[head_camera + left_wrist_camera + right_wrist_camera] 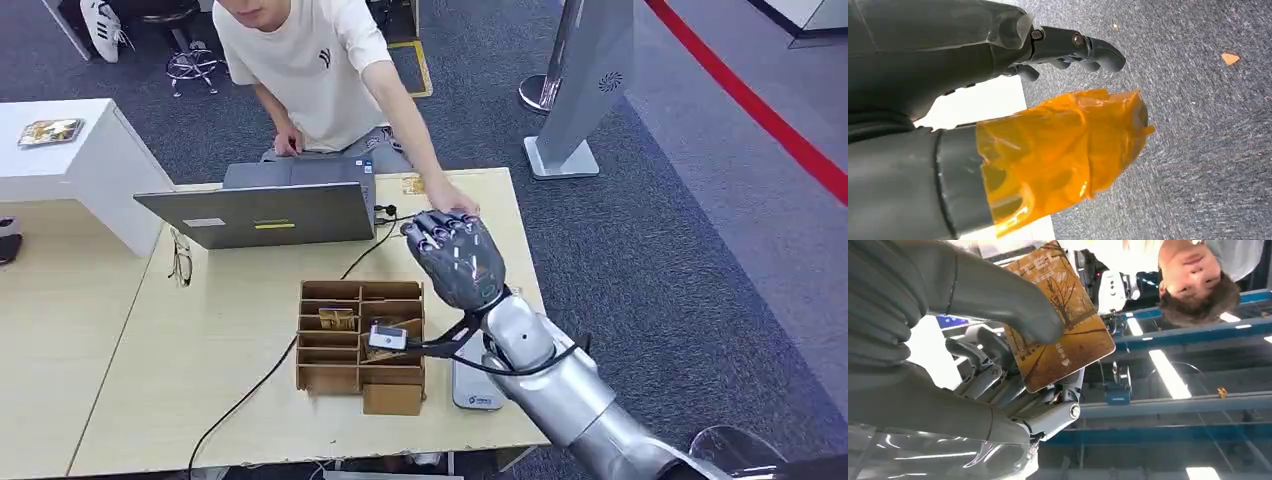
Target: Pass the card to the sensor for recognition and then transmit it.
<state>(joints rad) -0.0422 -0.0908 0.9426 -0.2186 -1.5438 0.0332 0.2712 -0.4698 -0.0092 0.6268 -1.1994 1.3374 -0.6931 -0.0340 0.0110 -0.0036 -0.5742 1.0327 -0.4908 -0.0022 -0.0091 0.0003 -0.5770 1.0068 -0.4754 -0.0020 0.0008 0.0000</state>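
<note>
The right hand (458, 258) grasps the brown printed plastic card (1058, 315) between thumb and fingers, raised above the pale wooden worktop (230, 390). At 12 o'clock the person's hand (450, 197) reaches in. Hold the card steady until it is taken. The left hand (1068, 47) hangs with fingers curled, holding nothing.

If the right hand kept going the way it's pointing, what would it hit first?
Probably the person's hand: it lies on the table just beyond the right hand, which holds the card. Depth is unclear, so it may pass above it.
</note>
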